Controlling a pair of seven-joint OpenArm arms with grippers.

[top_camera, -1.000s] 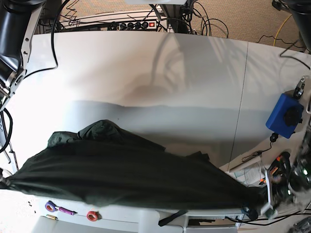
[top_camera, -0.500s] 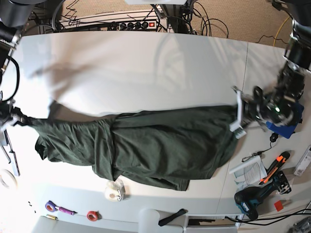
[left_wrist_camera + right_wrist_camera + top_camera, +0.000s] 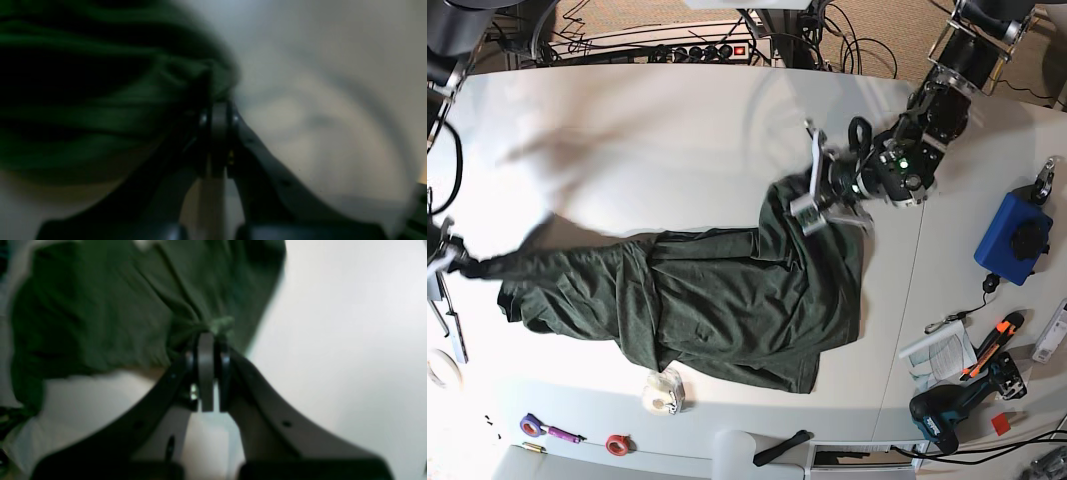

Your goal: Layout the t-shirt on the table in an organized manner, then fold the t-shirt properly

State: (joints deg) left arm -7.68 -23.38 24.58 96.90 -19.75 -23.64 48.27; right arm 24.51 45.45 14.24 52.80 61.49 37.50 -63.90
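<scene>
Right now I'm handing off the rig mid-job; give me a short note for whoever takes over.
Left gripper: shut on the t-shirt, pinching one edge above the table.
Right gripper: shut on the t-shirt at the opposite end, near the table's edge.
T-shirt: stretched between both grippers, wrinkled, partly doubled over itself.
Done: shirt picked up by both ends and on the table.
Left: spread it flat, then fold.

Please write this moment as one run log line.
left gripper: shut on t-shirt | right gripper: shut on t-shirt | t-shirt: bunched on table
</scene>
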